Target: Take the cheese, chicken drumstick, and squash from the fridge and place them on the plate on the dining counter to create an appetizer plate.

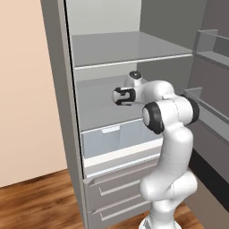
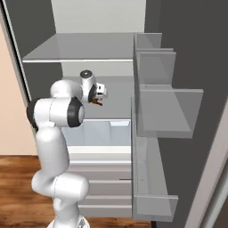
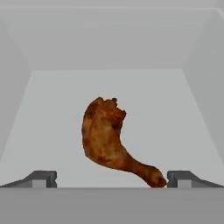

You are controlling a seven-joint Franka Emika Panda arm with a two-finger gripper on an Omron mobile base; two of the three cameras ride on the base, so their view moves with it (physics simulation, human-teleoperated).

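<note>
The chicken drumstick (image 3: 107,135) lies on a flat grey shelf (image 3: 175,113) inside the fridge (image 1: 60,89), plump end away from me and thin bone toward my right finger. My gripper (image 3: 112,178) is open, its fingertips (image 3: 43,178) wide apart on either side of the drumstick's near end, touching nothing. In the right base view the gripper (image 2: 99,94) reaches into the middle shelf with the drumstick (image 2: 98,103) as a small brown speck just under it. The hand (image 1: 123,95) is seen from the side in the left base view. Cheese, squash, plate and dining counter are out of view.
A higher fridge shelf (image 1: 125,49) sits above the hand. The pale-blue crisper bin (image 1: 116,141) is below it, and grey drawers with bar handles (image 1: 118,188) below that. The open door's shelves (image 2: 164,107) project on the right. The floor (image 1: 36,201) is wood.
</note>
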